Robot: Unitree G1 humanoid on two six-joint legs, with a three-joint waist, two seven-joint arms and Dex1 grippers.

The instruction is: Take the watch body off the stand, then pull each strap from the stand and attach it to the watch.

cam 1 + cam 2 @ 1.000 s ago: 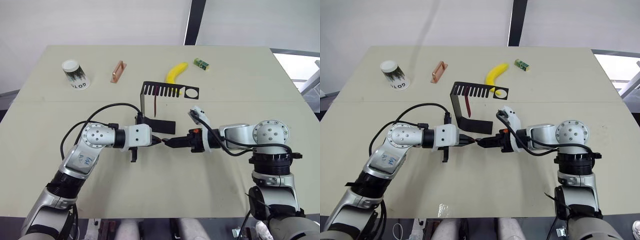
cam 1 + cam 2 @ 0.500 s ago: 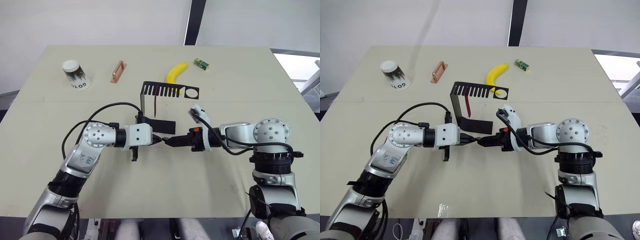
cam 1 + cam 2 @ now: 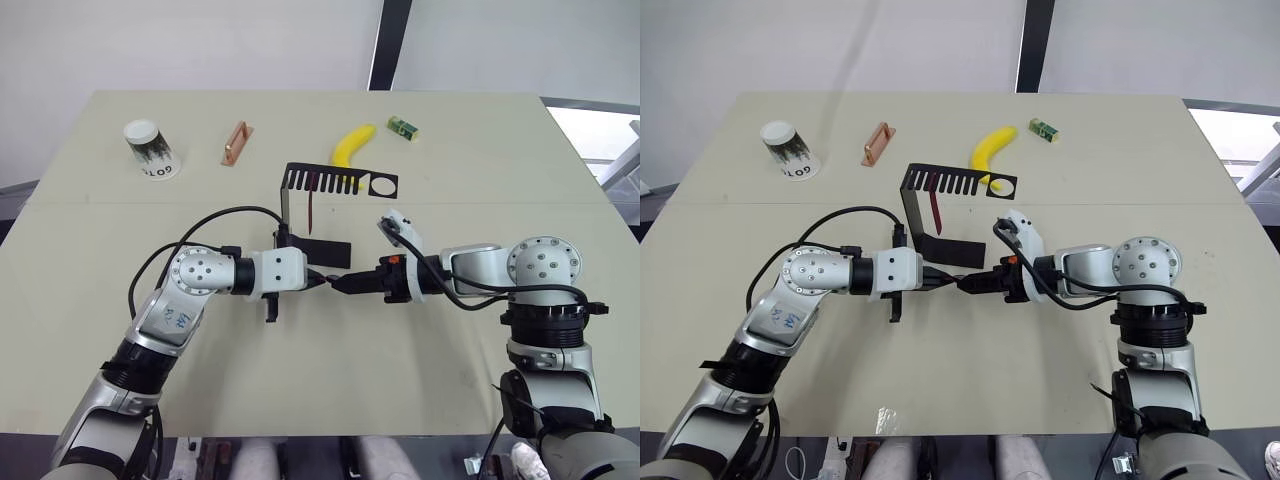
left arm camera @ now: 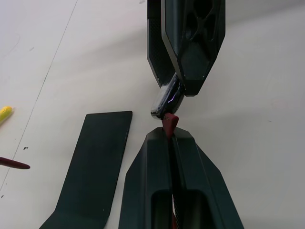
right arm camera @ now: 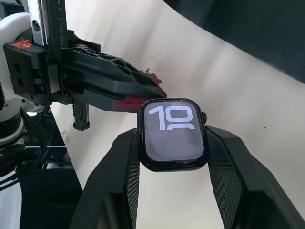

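My right hand [image 5: 174, 157] is clamped on the watch body [image 5: 173, 133], its glossy rounded-square screen reading light digits, a detail my head views lack. My left hand [image 4: 170, 136] is pinched together on a dark red strap [image 4: 169, 122] whose tip touches the watch's edge. The hands meet over the worktop [image 3: 320, 380], at 6 o'clock from the black sheet-metal stand [image 3: 335, 180], where the second strap [image 3: 311, 205] hangs. Since a second ago, my left hand has shifted slightly toward the watch.

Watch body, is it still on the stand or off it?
Off. The watch body sits clamped between the right gripper fingers, away from the stand.
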